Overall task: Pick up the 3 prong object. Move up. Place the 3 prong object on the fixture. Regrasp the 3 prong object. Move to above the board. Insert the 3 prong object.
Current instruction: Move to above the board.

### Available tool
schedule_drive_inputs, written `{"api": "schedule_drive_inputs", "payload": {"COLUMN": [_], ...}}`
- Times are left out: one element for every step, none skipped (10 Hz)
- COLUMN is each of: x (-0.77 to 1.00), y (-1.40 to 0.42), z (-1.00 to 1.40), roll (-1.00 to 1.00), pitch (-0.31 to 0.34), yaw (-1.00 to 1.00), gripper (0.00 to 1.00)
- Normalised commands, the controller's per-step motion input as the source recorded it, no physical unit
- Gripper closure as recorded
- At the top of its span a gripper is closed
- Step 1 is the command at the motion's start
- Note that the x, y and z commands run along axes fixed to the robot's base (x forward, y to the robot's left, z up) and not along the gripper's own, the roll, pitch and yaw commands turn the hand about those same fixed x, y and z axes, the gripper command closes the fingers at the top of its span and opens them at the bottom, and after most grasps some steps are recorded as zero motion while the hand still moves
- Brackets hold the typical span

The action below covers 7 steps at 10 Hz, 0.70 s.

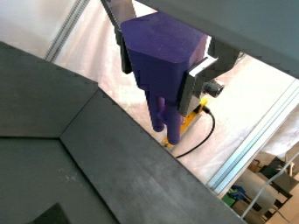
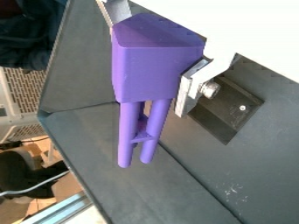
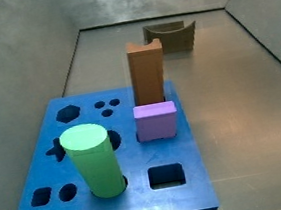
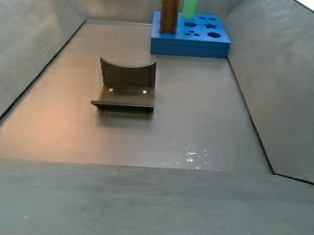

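High above the floor, out of both side views, the claw (image 2: 149, 52) clamps the block head of the 3 prong object (image 2: 149, 70) between its silver fingers (image 2: 193, 80), prongs hanging down, as both wrist views show. On the floor, the fixture (image 4: 124, 84) stands bare. Well apart from it lies the board (image 3: 105, 159), carrying a green cylinder (image 3: 93, 159), a brown block (image 3: 146, 71) and a purple cube (image 3: 155, 121).

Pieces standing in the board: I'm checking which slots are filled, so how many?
3: green cylinder at the near side, purple cube mid-board, brown block behind it. The hand, out of both side views, holds the 3 prong object.
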Motion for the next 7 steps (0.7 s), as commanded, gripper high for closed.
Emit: {"api": "schedule_drive_inputs", "payload": {"x": [-0.02, -0.54, -0.54, -0.59, -0.6, -0.64, -0.67], "y": [0.01, -1.0, -1.0, -1.0, -1.0, -1.0, -1.0], "z": [0.22, 0.13, 0.12, 0.13, 0.13, 0.13, 0.14], "roll": [-0.07, -1.0, -1.0, -1.0, -1.0, -1.0, -1.0], "pitch": [0.065, 0.026, 0.02, 0.007, -0.002, -0.02, -0.031], "yaw": [0.02, -0.09, -0.09, -0.08, -0.08, -0.08, -0.07], "gripper": [1.0, 1.0, 1.0, 1.0, 1.0, 1.0, 1.0]}}
